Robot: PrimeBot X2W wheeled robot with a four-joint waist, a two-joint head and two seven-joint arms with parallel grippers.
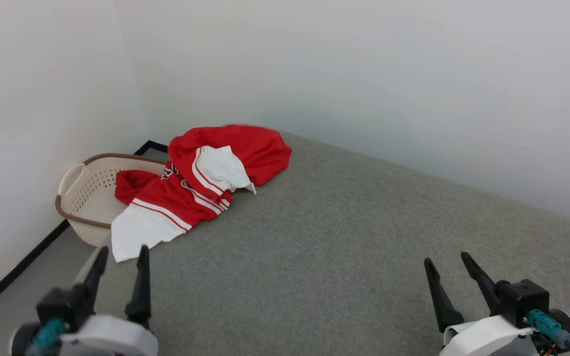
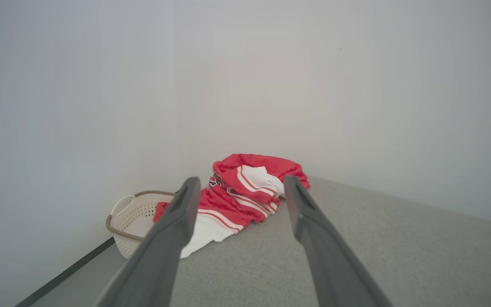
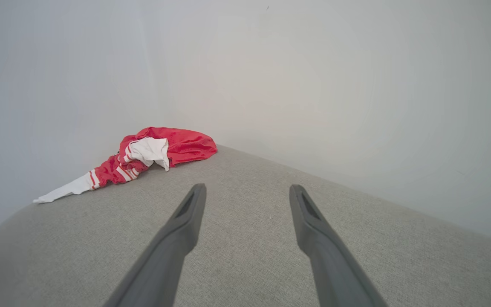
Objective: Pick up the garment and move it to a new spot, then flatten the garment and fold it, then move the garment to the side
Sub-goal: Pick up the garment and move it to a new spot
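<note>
Both claws are empty with fingers spread wide: left gripper (image 1: 122, 248), right gripper (image 1: 446, 258). Both hover over the grey padded surface (image 1: 354, 237) with nothing between the fingers. You're on step one, the pickup, and it's not yet begun.

The garment (image 1: 260, 148) lies ahead of the left claw and near it. From the right claw it's well apart, far ahead and off to its left. I'd lead with the left and send it forward. The right needs a long reach across to help.

The part closest to the left fingertips is a white sleeve (image 1: 136, 232) hanging off the surface edge. That looks like the easy first pinch, though a sleeve alone may drag the rest.

The garment is crumpled in a heap: red body, striped trim, second white sleeve folded on top. The lettering is mostly hidden. Its far-left part seems draped into the cream basket (image 1: 62, 202) beside the surface, so lift it clear of the rim before you translate.
</note>
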